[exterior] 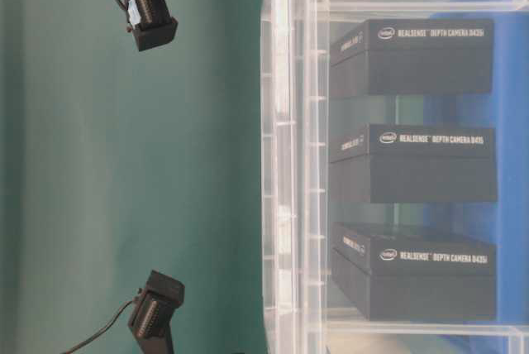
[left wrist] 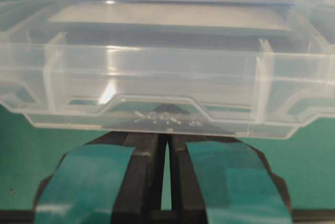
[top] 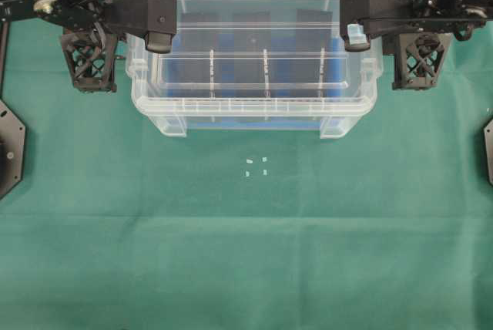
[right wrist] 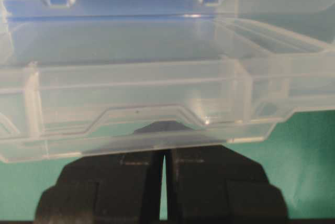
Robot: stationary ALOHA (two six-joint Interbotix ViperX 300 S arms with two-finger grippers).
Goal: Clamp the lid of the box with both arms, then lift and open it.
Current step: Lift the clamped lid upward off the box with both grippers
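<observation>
The clear lid (top: 239, 68) lies across the top of the box (top: 231, 119), a deep clear tub with a blue floor holding three black boxes (top: 250, 33). My left gripper (top: 159, 21) is shut on the lid's left end tab, and my right gripper (top: 356, 25) is shut on its right end tab. In the left wrist view the teal-taped fingers (left wrist: 104, 182) meet under the lid's edge (left wrist: 167, 77), with the left gripper (left wrist: 166, 130) tips behind the plastic. The right wrist view shows the same for the right gripper (right wrist: 163, 150) under the lid (right wrist: 136, 88). How far the lid sits above the rim is unclear.
Green cloth (top: 246, 253) covers the table. Small white marks (top: 256, 166) lie in front of the box. Lattice wrists (top: 91, 60) (top: 420, 56) flank the tub. Black arm bases (top: 9, 149) (top: 489, 149) sit at both side edges. The table-level view shows the black boxes (exterior: 413, 164) through the tub wall.
</observation>
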